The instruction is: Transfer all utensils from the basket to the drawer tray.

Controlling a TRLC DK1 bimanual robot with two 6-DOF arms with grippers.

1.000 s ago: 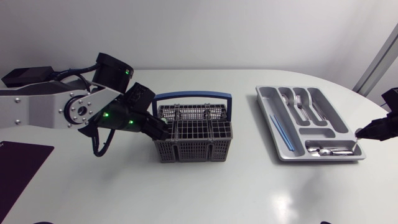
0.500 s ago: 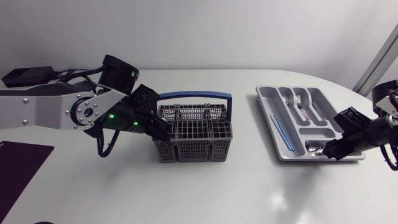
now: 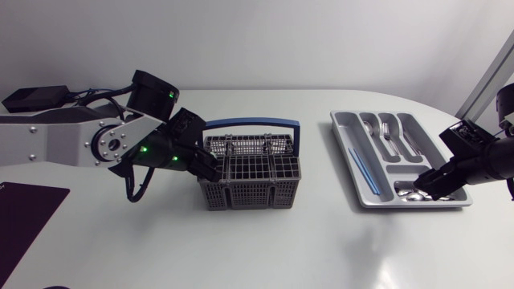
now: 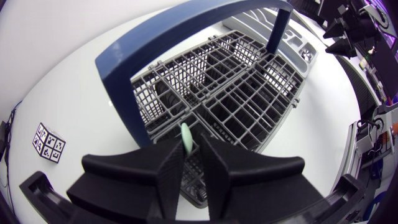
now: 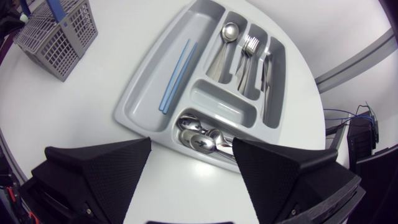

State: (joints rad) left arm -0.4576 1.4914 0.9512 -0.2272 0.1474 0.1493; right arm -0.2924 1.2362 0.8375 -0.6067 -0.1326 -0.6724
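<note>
The grey wire basket (image 3: 250, 170) with a blue handle (image 3: 249, 124) stands mid-table. My left gripper (image 3: 207, 167) is at its left end, held just above the top grid. In the left wrist view this gripper (image 4: 189, 155) is shut on a pale green utensil handle (image 4: 186, 135) that sticks up from the basket (image 4: 249, 106). The grey drawer tray (image 3: 351, 156) lies to the right and holds a spoon, forks, knives and blue sticks (image 3: 361, 168). My right gripper (image 3: 434, 186) hovers open over the tray's near right corner. Below its spread fingers lie small spoons (image 5: 202, 140) in the tray (image 5: 143, 99).
A dark mat (image 3: 24, 218) lies at the table's front left corner. A small printed marker cube (image 4: 48, 142) sits on the table beside the basket. Bare white tabletop stretches between basket and tray and along the front edge.
My right gripper has opened wide and shifted over the tray's near right corner, leaving the spoons in the tray. My left gripper's fingers have closed in on the green handle.
</note>
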